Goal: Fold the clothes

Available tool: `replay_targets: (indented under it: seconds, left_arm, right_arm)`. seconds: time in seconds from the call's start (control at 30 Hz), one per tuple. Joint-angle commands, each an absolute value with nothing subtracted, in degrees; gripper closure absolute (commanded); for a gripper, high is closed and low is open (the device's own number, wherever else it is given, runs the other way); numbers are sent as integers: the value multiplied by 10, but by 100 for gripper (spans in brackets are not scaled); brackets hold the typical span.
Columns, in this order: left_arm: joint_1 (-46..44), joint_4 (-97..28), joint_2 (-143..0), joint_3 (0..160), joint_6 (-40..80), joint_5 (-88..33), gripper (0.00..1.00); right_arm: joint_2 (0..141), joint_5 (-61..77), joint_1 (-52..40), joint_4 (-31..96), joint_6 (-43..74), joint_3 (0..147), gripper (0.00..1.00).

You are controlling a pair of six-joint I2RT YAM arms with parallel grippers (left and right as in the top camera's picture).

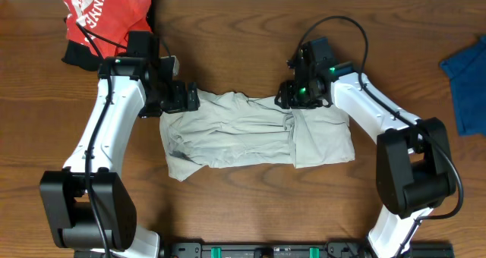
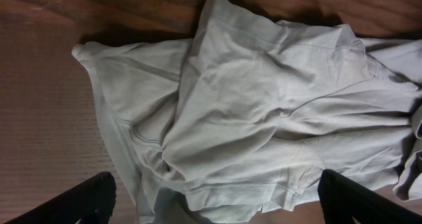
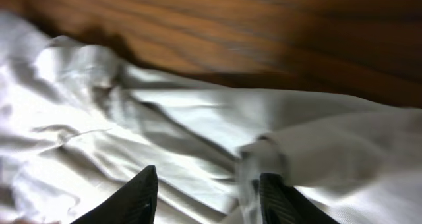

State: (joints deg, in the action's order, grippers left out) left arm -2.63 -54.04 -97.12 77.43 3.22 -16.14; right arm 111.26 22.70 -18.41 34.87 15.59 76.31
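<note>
Garment position: the light grey garment (image 1: 250, 133) lay crumpled at the centre of the wooden surface (image 1: 250, 205). Its long axis ran side to side across the overhead view. Its right portion was folded over as a flatter panel, and its left portion was rumpled.

The left arm reached in from the near edge, and the left claw (image 1: 182, 99) stood at the garment's far left corner. In the left wrist view this claw (image 2: 214, 184) was spread wide, one fingertip (image 2: 86, 201) at each lower corner of the frame, with the wrinkled cloth between and beyond them.

The right arm bent inward, and the right claw (image 1: 292, 97) stood at the garment's far edge, right of centre. In the right wrist view this claw (image 3: 208, 174) was apart, cloth lying between the fingers (image 3: 135, 197) and a raised ridge beside one of them. Contact could not be determined.

A red garment (image 1: 99, 11) lay at the far left corner. A blue cloth (image 1: 467, 83) lay at the right edge, well apart.
</note>
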Motion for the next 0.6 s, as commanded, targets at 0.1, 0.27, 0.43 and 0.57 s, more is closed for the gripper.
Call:
replay_targets:
  seconds: [0.1, 0.27, 0.43, 0.57]
  left_arm:
    - [-26, -544, -966, 771, 37, -161, 2]
    - [-26, -548, -966, 771, 37, -161, 2]
    - [-26, -542, -966, 771, 37, -161, 2]
    - [-26, -539, -966, 771, 37, -161, 2]
  right_arm:
    - [1075, 301, -142, 398, 85, 785, 70]
    - [1032, 161, -99, 489, 99, 788, 82]
    - [1015, 156, -79, 550, 74, 787, 98]
    - [1019, 165, -84, 562, 74, 768, 99]
